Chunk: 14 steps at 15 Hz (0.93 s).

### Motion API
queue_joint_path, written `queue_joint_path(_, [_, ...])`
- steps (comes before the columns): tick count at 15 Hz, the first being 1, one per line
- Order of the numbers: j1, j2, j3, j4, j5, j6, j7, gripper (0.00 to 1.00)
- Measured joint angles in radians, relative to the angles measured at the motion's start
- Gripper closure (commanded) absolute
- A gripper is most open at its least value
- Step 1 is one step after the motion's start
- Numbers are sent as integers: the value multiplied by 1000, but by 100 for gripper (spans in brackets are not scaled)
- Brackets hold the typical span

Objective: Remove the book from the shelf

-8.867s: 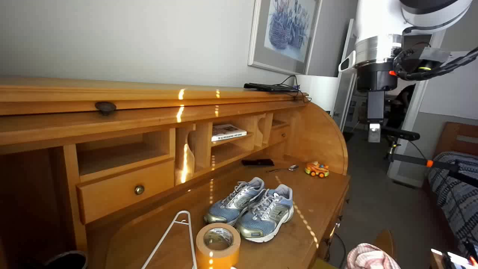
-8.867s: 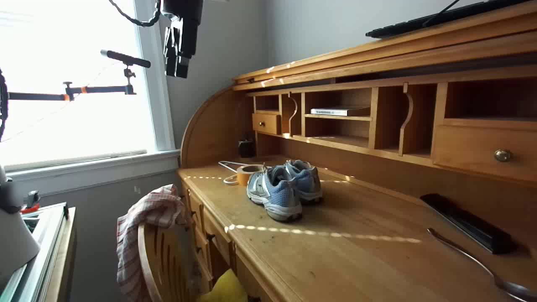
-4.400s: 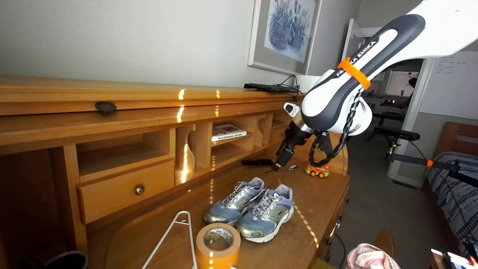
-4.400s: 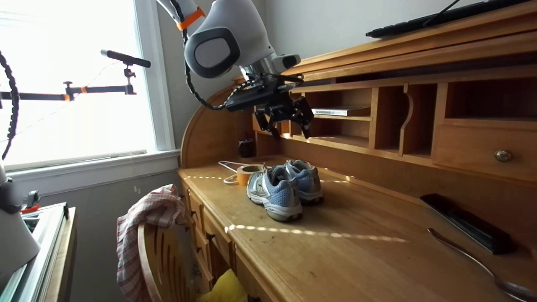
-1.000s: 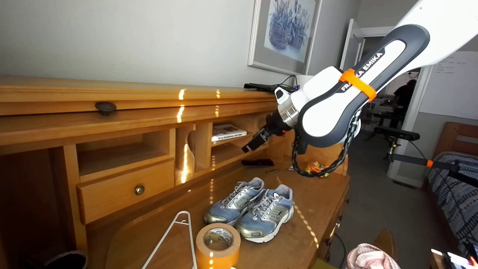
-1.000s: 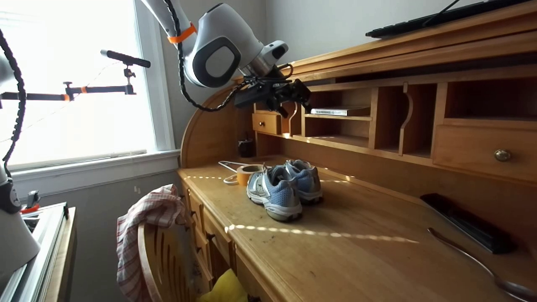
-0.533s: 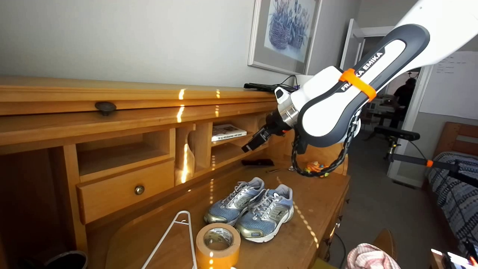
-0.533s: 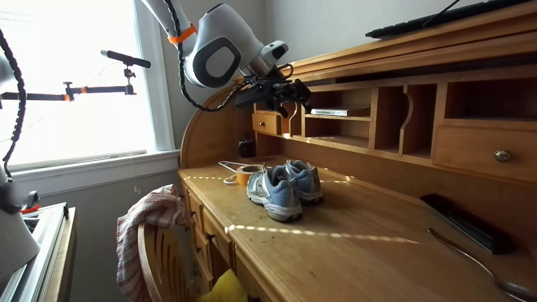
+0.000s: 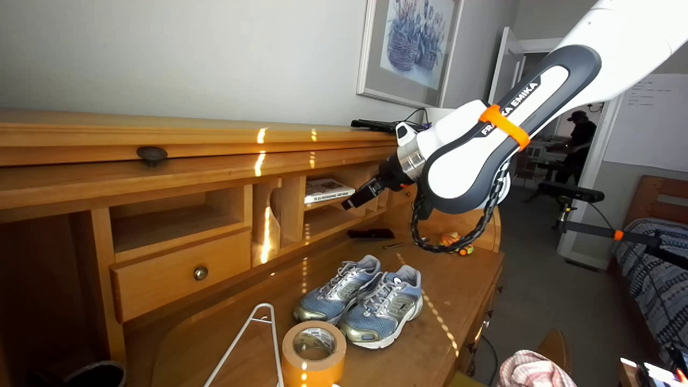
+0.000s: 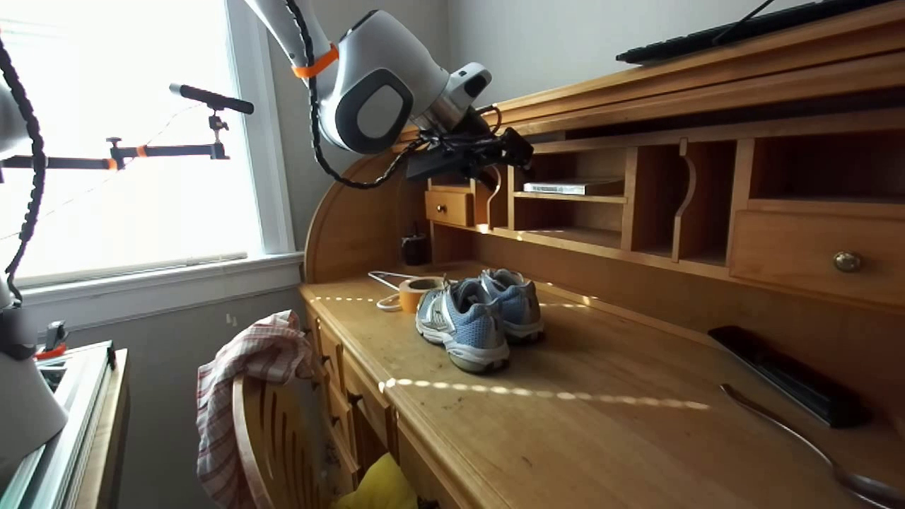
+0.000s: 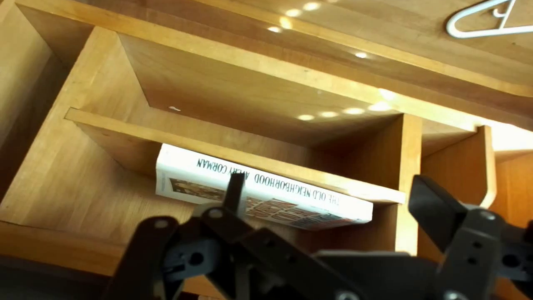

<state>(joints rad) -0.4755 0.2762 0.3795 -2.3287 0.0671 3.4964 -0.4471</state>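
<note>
The book [image 9: 329,191] is a white-spined paperback lying flat on the upper board of the middle cubby's shelf [image 10: 573,199]. It also shows in an exterior view [image 10: 558,189]. In the wrist view, which stands upside down, the book's spine [image 11: 275,181] faces me and its lettering is inverted. My gripper [image 11: 328,185] is open and empty, with its fingers wide apart. One finger overlaps the middle of the spine; the other lies past the book's end, by the cubby's side wall. In the exterior views the gripper [image 9: 348,205] [image 10: 509,166] is just in front of the cubby, apparently not touching the book.
Upright dividers [image 11: 410,179] flank the cubby. Below on the desktop are a pair of blue-grey shoes [image 9: 371,306], a tape roll [image 9: 314,355], a white hanger [image 9: 223,359], a black object [image 10: 788,375], a spoon [image 10: 785,431] and a toy car [image 9: 456,244]. A keyboard [image 10: 742,32] is on top.
My arm has come from high away from the desk to the front of the cubby. In the last half second the gripper moved slightly up and closer to the shelf. The book has not moved.
</note>
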Motion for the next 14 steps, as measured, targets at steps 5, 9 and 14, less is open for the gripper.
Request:
queue_joint_path(5, [-101,57,75,27,-95,108,54,0])
queue_joint_path(9, [-159,86,107,31,-152,158,94,0])
queue_joint_path(14, [-235,136,143,50,-233,198,153,0])
